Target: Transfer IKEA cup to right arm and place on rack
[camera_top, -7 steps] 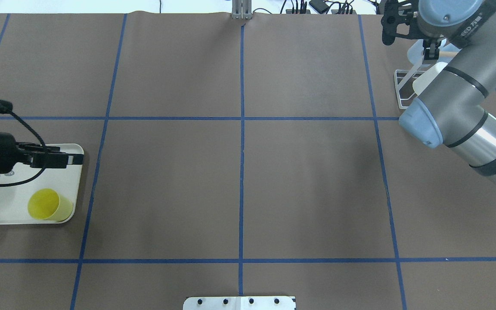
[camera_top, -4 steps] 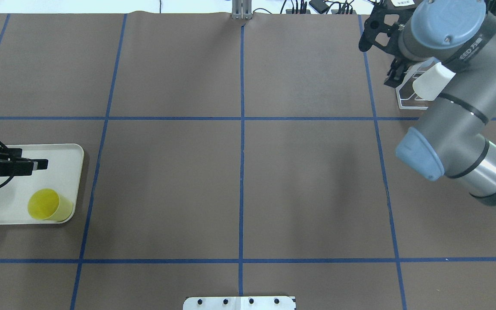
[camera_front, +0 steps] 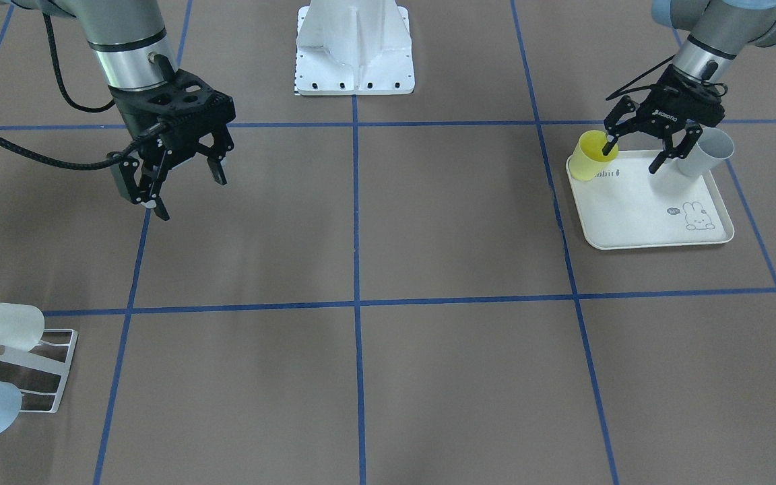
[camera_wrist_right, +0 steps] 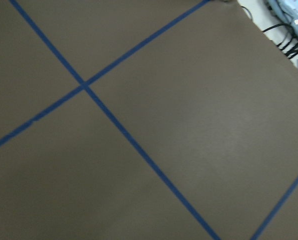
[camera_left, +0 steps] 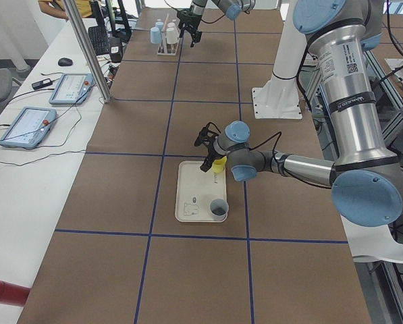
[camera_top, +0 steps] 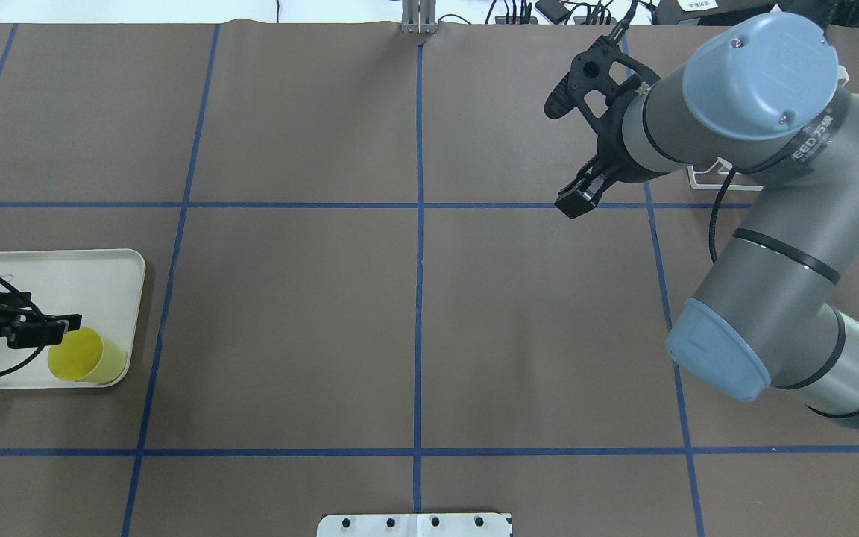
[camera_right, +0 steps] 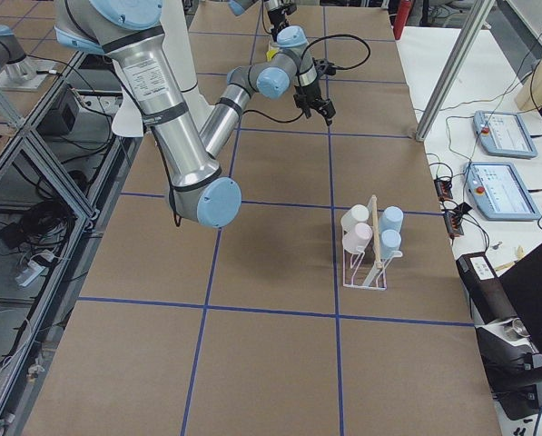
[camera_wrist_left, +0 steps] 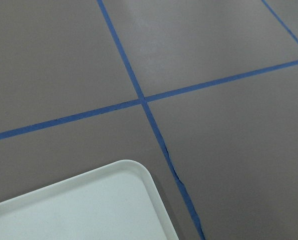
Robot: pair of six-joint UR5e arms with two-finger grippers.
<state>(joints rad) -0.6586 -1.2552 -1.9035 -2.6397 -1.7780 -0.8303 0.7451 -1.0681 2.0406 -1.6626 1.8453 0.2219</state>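
Note:
A yellow cup (camera_front: 589, 158) and a grey cup (camera_front: 709, 152) stand upright on a cream rabbit-printed tray (camera_front: 657, 219). My left gripper (camera_front: 630, 159) is open between them, low over the tray, with one finger at the yellow cup's rim (camera_top: 86, 356). My right gripper (camera_front: 189, 194) is open and empty, held above the bare table, well away from the white wire rack (camera_front: 41, 377). The rack (camera_right: 370, 259) has a pale wooden rod and carries several cups. In the overhead view my right arm hides most of the rack (camera_top: 704, 177).
The robot's white base plate (camera_front: 354, 74) stands at the middle of the table's near edge. Blue tape lines grid the brown table cover. Tablets and cables lie beyond the table's far edge (camera_right: 502, 136). The left wrist view shows only a tray corner (camera_wrist_left: 114, 200) and the table.
My left gripper has moved down the tray to the yellow cup. My right arm has swung away from the rack toward the table's middle.

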